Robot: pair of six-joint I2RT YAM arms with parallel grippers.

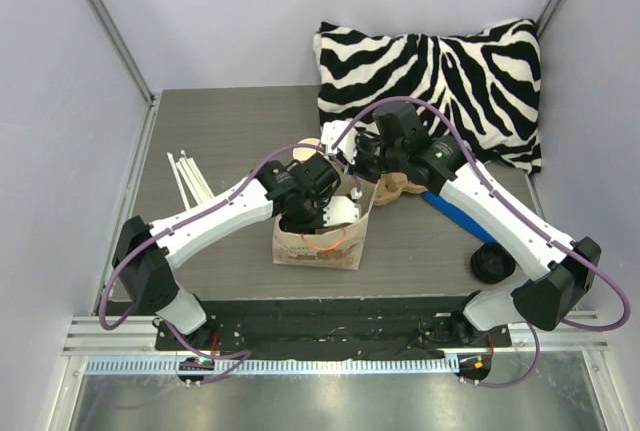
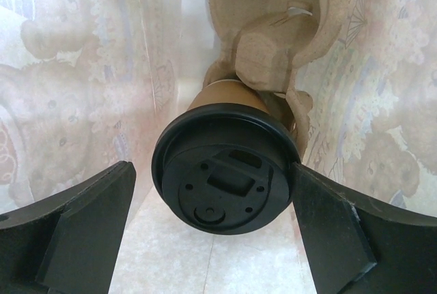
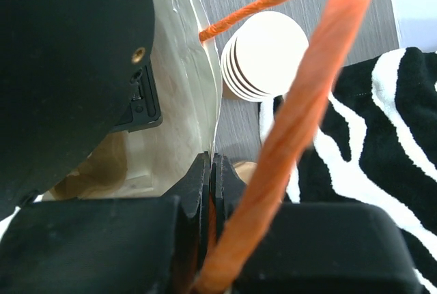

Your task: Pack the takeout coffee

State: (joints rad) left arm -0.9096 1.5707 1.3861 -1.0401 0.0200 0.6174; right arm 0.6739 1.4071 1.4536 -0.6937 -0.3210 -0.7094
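Between the widely spread fingers of the left gripper [image 2: 213,224], the takeout coffee [image 2: 225,178] lies lid toward the wrist, inside the paper bag [image 2: 61,69]. The right gripper [image 3: 212,195] pinches the bag's rim at its orange handle [image 3: 300,116]; beyond sit stacked cream cups [image 3: 268,55].

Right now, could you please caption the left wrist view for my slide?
Left gripper, open, straddles the lidded takeout coffee inside the teddy-print paper bag.

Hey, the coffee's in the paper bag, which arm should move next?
Left, probably. The left gripper stands open around the takeout coffee inside the paper bag, free to lift out, while the right gripper is shut on the bag's rim.
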